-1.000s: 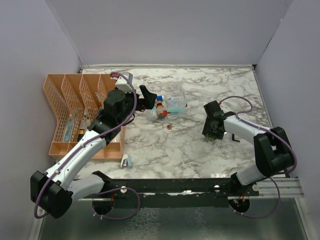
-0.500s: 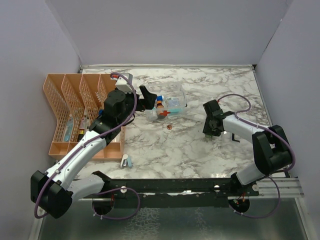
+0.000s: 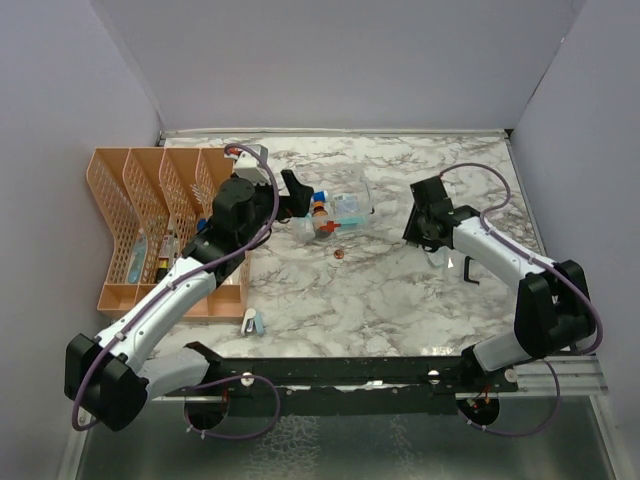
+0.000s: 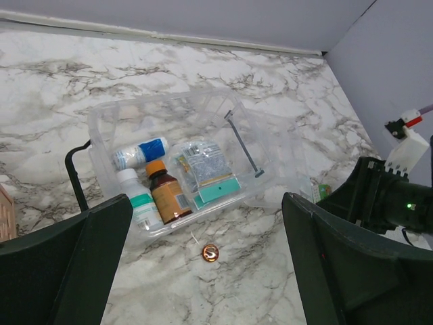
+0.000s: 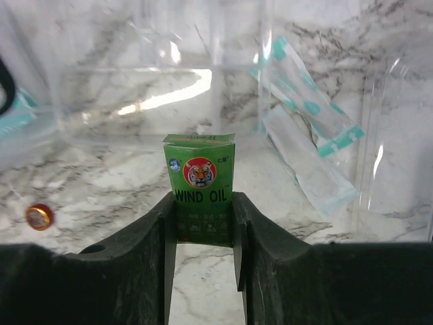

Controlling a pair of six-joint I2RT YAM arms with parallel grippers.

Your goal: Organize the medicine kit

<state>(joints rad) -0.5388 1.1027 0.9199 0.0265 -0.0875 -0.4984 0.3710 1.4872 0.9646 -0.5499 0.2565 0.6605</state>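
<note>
The medicine kit (image 3: 343, 208) is a clear plastic box lying open at the table's middle back. In the left wrist view (image 4: 177, 132) it holds two white bottles, a brown bottle (image 4: 168, 196) and sachets. My left gripper (image 3: 296, 196) is open and empty just left of the kit; in its own view (image 4: 210, 271) its jaws stand wide apart over a small round copper-red tin (image 4: 210, 253). My right gripper (image 3: 428, 224) is shut on a green "Wind Oil" carton (image 5: 199, 188), held upright right of the kit. Clear sachets (image 5: 306, 139) lie beyond it.
An orange lattice organizer (image 3: 135, 225) stands along the left wall with a few items inside. The round tin (image 3: 338, 253) lies on the marble in front of the kit. A small pale item (image 3: 252, 322) lies near the front edge. Walls close off the back and sides.
My right gripper has moved toward the back of the table with the green carton in it. The left arm has hardly moved.
</note>
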